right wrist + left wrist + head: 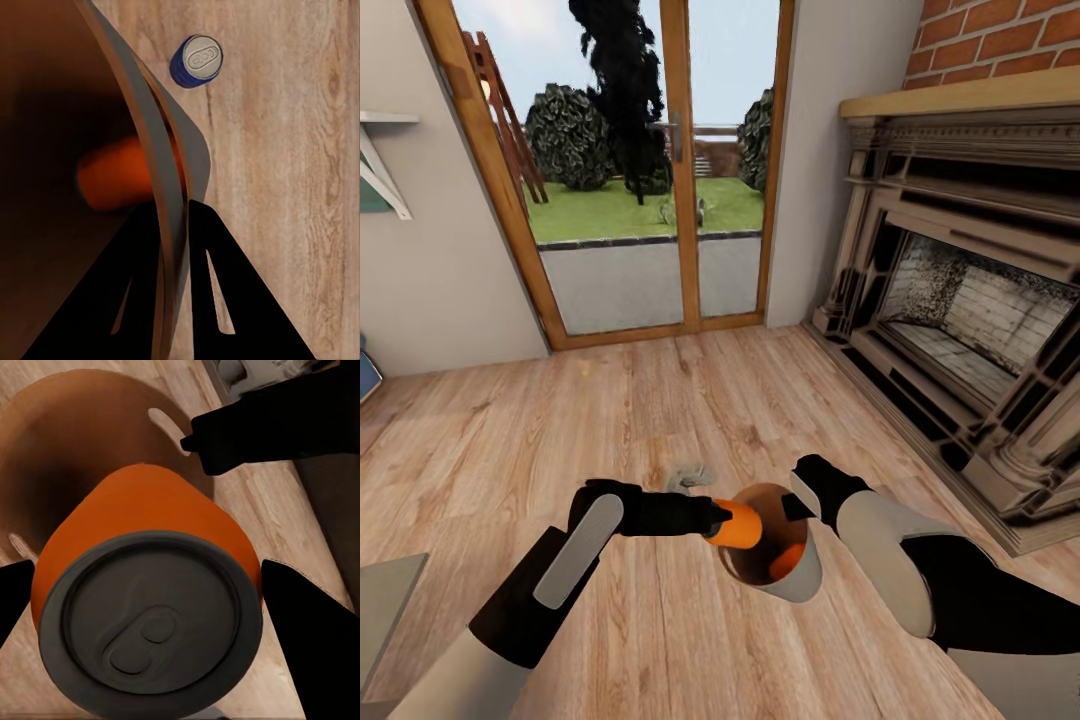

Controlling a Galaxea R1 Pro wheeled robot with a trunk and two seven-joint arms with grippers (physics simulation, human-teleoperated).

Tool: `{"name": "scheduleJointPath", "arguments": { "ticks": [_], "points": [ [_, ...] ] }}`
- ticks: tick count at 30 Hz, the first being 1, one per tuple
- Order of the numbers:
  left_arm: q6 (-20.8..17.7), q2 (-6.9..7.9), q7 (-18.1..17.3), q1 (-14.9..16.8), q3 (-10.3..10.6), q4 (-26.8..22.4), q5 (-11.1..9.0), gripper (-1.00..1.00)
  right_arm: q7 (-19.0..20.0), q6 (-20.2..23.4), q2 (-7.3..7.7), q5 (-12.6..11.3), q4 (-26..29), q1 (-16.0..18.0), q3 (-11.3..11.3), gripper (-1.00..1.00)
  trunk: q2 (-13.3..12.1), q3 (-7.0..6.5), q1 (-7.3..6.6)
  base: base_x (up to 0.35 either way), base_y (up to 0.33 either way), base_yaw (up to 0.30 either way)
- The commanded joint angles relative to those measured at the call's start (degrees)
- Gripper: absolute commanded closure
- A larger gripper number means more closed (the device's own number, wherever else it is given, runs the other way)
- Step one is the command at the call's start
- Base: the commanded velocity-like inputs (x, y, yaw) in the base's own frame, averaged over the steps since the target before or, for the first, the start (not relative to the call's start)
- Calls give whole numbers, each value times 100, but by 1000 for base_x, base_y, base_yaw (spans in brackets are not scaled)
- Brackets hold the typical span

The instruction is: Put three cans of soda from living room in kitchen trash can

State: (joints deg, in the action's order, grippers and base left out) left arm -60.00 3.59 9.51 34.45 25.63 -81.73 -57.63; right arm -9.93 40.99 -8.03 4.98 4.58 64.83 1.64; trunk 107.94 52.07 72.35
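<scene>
In the head view my left gripper (pixel 722 520) is shut on an orange can of soda (pixel 742 525), holding it on its side at the mouth of the tash can (pixel 803 585). My right gripper (pixel 800 505) is shut on the bin's rim and holds it tilted. A second orange can (pixel 788 562) lies inside. The left wrist view shows the held can's grey top (pixel 150 622) in front of the bin's tan inside (pixel 82 427). In the right wrist view my fingers (pixel 214 262) pinch the bin wall (pixel 161 172), and the dark blue can (pixel 196 60) stands on the floor beyond.
I am in the living room, on a wood floor (pixel 610 420). The dark ornate fireplace (pixel 960 320) with its raised hearth is at the right. Wood-framed glass doors (pixel 650 180) are ahead. A small grey object (pixel 688 476) lies on the floor just beyond the bin.
</scene>
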Motion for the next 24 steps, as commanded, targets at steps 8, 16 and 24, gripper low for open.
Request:
{"name": "scheduleJointPath", "arguments": {
  "ticks": [8, 16, 24],
  "points": [
    [0, -302, 11, 0, 143, 201, 411, 100, 18, -3, -122, -23, -40, -1, -15, 100, 0, -1, 0, 0, 0, 0],
    [204, -530, 8, 7, 269, 717, 471, 100, 20, -3, -168, -30, -55, -4, -15, 100, 0, -1, 0, 0, 0, 0],
    [673, -706, 7, 10, 719, 1245, 491, 100, 26, -1, -197, -31, -62, -5, -15, 100, 0, -1, 0, 0, 0, 0]
  ]
}}
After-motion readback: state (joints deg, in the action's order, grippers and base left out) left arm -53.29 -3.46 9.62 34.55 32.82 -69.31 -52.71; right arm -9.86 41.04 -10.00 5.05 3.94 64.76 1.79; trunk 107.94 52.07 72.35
